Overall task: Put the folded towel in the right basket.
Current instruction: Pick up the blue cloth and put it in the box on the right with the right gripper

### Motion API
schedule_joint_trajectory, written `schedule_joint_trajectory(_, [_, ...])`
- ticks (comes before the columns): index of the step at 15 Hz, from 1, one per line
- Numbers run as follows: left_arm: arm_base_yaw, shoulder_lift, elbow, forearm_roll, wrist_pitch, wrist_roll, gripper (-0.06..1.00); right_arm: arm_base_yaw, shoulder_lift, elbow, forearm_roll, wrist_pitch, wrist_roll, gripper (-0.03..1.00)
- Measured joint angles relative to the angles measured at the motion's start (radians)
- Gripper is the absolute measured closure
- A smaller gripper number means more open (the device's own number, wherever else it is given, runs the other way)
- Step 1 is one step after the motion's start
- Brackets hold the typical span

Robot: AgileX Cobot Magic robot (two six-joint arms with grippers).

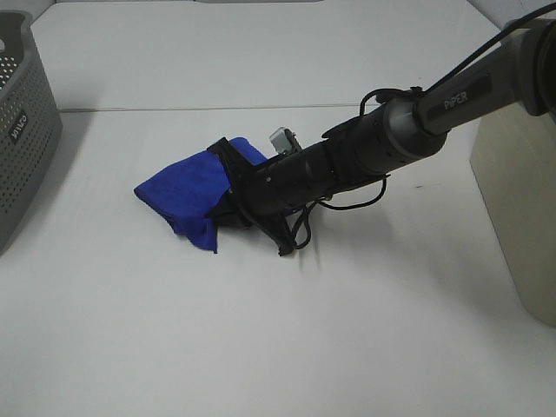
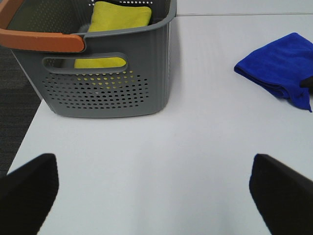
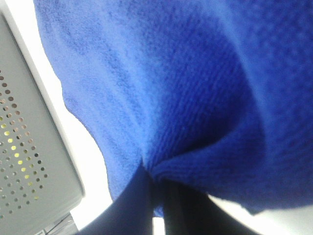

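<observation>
Left of centre on the white table (image 1: 304,347): the folded blue towel (image 1: 178,193), a rumpled wedge with one corner drooping toward the near side. Flat on the surface or raised a little at its right end: cannot tell.

Clamped at that right end by the right gripper (image 1: 228,187), black jaws closed on the cloth. From the right wrist view, almost nothing but the towel (image 3: 171,73), gathered into a crease at the dark fingers (image 3: 137,210) and pinched there.

Behind the gripper, the right arm (image 1: 434,113), stretched low from the far right across the middle, marked PiPER, black cable looped beneath.

Well to the left of the towel, at the table's left edge: a grey perforated basket (image 1: 22,148), apart from the cloth. A strip of its wall (image 3: 29,147) also at the edge of the right wrist view. Inside it, seen from the left wrist view, a yellow cloth (image 2: 120,17); across its rim, an orange handle (image 2: 41,40). Same view: towel (image 2: 281,63) off to the right of the basket (image 2: 107,93), no contact.

Left gripper (image 2: 154,183) spread wide, nothing between its dark fingers (image 2: 29,191), hanging above the table near the grey basket.

At the right edge of the table, well apart from towel and gripper: a pale container (image 1: 517,200), smooth-walled, only partly in frame.
</observation>
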Motion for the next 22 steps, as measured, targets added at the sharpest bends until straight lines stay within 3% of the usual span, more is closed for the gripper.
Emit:
schedule_joint_trajectory(7, [0.0,0.0,0.0,0.0,0.0,0.0,-0.05,-0.005,-0.259,0.005,-0.01,-0.03,-0.204,0.93])
schedule_joint_trajectory(14, [0.0,0.0,0.0,0.0,0.0,0.0,-0.05,-0.091,-0.551,0.006,-0.057,-0.028,-0.286,0.93])
schedule_joint_trajectory(15, [0.0,0.0,0.0,0.0,0.0,0.0,-0.05,-0.16,-0.641,0.006,-0.092,-0.021,-0.286,0.93])
schedule_joint_trajectory(16, [0.0,0.0,0.0,0.0,0.0,0.0,-0.05,-0.16,-0.641,0.006,-0.092,-0.021,-0.286,0.93])
schedule_joint_trajectory(19, [0.0,0.0,0.0,0.0,0.0,0.0,-0.05,-0.296,-0.754,0.006,-0.13,0.009,-0.286,0.93])
schedule_joint_trajectory(20, [0.0,0.0,0.0,0.0,0.0,0.0,-0.05,-0.416,-0.828,0.006,-0.183,0.047,-0.286,0.93])
schedule_joint_trajectory(22, [0.0,0.0,0.0,0.0,0.0,0.0,-0.05,-0.527,-0.882,0.006,-0.248,0.102,-0.284,0.93])
